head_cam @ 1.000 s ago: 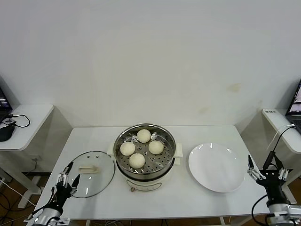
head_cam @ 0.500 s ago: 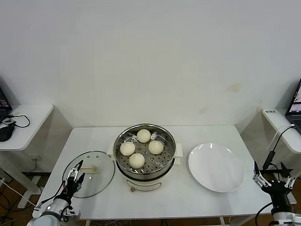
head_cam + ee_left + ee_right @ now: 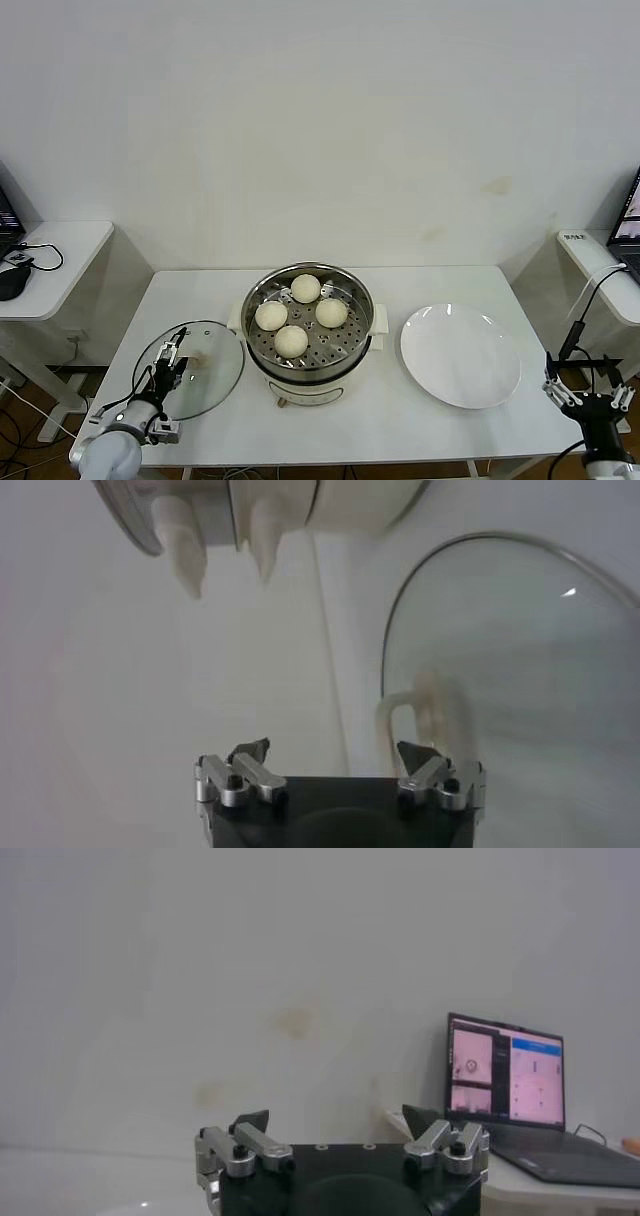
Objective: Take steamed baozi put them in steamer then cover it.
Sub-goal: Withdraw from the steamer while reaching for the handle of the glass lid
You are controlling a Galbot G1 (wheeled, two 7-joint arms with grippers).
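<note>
Spanning the middle of the head view, the white rectangular surface (image 3: 420,420) carries everything in play. Largest on it is the round shiny stainless-steel steamer (image 3: 309,320), seated on its white cooker base at the centre. Off to the robot's right lies the flat round white plate (image 3: 461,354), bare. To the robot's left, just beside the steamer, the round clear glass cover (image 3: 205,362) with its metal rim lies flat, its cream-white handle (image 3: 425,705) standing up at the centre. Smallest are the four smooth cream-white steamed baozi (image 3: 291,340), all sitting on the perforated floor of the steamer, so the loading part looks finished and only the covering remains.

Over the last second the left gripper (image 3: 168,362) has come forward from the near edge onto the cover; its jaws stand wide and hold nothing, and in the left wrist view the handle sits just ahead, nearer one jaw than midway. That reads as the approach for lifting the cover. Meanwhile the right gripper (image 3: 588,392) stays raised beyond the surface's right corner, jaws wide and empty, apparently done with its part.
</note>
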